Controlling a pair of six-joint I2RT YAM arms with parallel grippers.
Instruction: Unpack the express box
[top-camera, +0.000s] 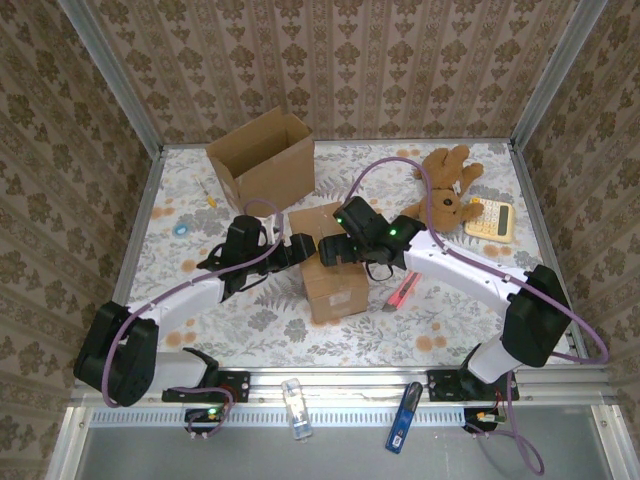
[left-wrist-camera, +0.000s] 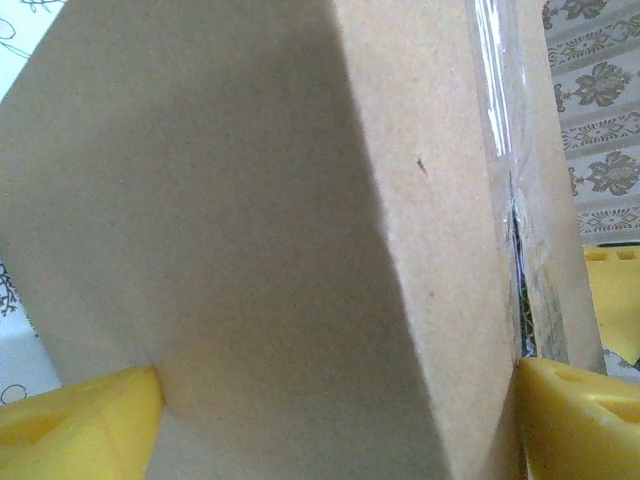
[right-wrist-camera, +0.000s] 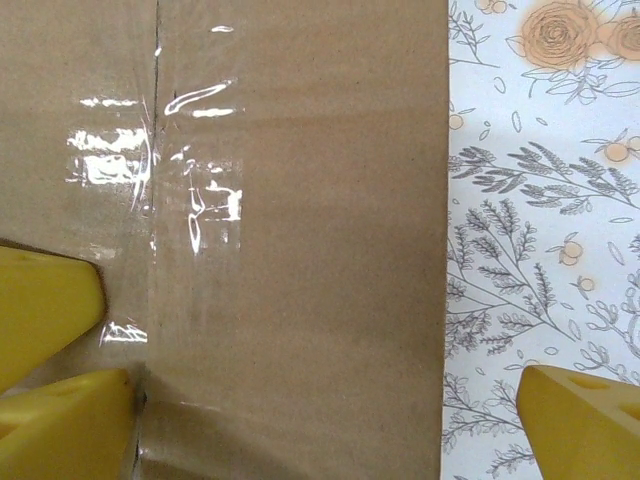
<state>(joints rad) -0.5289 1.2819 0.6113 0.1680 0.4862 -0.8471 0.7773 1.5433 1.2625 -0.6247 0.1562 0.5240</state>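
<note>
- Express box (top-camera: 336, 287) stands mid-table between both arms, its taped seam (right-wrist-camera: 153, 200) running near to far.
- Left gripper (top-camera: 300, 246) is at the box's left side, jaws spread wide.
- Right gripper (top-camera: 335, 250) hangs wide open and empty over the top, straddling the box's right edge.

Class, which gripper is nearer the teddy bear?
Right. The right gripper is open over the taped box, on the teddy bear side; the left gripper is at the box's farther side.

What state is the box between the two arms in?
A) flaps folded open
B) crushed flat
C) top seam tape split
C: in the left wrist view, glossy clear tape is split along the gaping seam of the box, and its flaps lie flat.
</note>
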